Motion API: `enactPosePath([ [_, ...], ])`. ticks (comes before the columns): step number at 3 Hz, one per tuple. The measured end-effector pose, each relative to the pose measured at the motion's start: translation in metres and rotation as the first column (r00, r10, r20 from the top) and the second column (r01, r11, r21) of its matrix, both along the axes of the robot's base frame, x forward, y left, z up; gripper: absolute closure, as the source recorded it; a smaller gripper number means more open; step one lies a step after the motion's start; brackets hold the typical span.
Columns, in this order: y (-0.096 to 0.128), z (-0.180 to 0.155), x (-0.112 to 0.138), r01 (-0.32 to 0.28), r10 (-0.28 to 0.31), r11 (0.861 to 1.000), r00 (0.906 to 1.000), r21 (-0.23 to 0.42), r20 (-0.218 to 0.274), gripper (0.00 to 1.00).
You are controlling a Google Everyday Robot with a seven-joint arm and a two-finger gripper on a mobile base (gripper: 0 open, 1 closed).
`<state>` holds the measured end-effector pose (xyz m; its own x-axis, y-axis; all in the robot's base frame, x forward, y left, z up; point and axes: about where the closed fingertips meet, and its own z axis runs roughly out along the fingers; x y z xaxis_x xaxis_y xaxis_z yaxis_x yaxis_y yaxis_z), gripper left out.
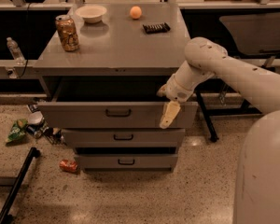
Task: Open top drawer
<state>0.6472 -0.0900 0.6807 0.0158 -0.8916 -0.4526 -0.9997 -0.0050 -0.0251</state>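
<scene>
Top drawer (84, 115): pulled out, cavity exposed; we judge the task nearly done. Gripper (170, 115): at its front's right end; open.

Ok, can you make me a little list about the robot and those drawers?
Top drawer: open, sticking out from the cabinet, dark inside
Gripper: at the right end of the top drawer, hanging down over its front panel
Middle drawer: under the top one, small dark handle
Bottom drawer: lowest, small dark handle
Cabinet top: holds a can, a white bowl, an orange ball
Floor, left side: green bag, red can
</scene>
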Motion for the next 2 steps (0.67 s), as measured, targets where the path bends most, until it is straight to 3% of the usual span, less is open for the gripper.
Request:
enactPosePath([
  [1,0.013,0.000,-0.052,-0.021,0.024,1.000,0.9872,0.020,-0.157,0.03],
  [2,0.020,0.002,-0.080,-0.031,0.038,0.999,0.9704,0.033,-0.239,0.26],
])
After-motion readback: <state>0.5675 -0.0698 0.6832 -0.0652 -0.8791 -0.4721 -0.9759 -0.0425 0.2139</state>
